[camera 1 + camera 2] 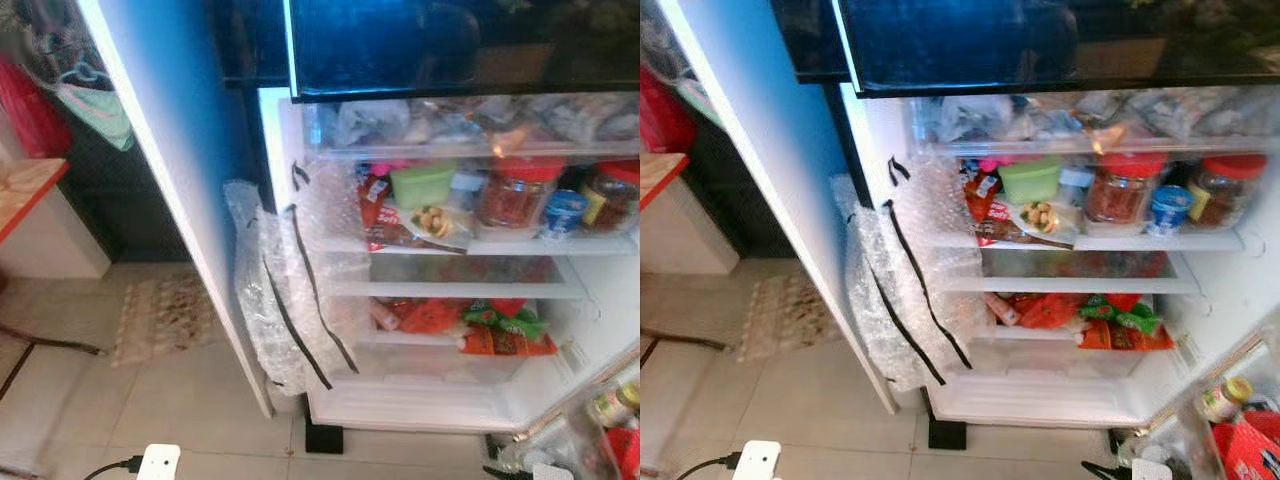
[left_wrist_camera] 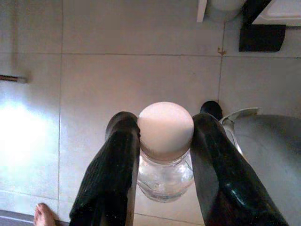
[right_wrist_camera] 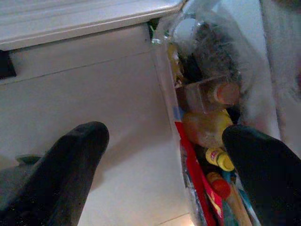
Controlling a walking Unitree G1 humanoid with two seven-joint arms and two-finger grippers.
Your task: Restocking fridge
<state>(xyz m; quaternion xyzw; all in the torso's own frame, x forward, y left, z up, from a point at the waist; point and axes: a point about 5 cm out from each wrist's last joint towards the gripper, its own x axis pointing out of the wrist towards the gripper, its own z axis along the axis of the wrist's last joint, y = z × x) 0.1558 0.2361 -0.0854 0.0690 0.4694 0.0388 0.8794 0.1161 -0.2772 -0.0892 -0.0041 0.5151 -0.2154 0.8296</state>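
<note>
The left gripper (image 2: 164,141) was clamped on a jar (image 2: 165,155), low over the floor. The right gripper (image 3: 164,160) hung with its fingers apart. Next, I think the jar had to be lifted toward the fridge (image 1: 440,270) shelves at about one o'clock.

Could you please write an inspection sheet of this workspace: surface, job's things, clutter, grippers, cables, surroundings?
Surface: pale tiled floor before the open fridge.
Job's things: clear jar with a pale round lid, clamped between the left gripper's fingers; shelves hold red-lidded jars, a green tub and red packets.
Clutter: bubble wrap with black tape hanging on the fridge's left edge.
Grippers: left gripper shut on the jar above the floor; right gripper open beside the door bin of bottles.
Cables: black cable into a white box on the left arm.
Surroundings: small rug; a person's bare toes.
</note>
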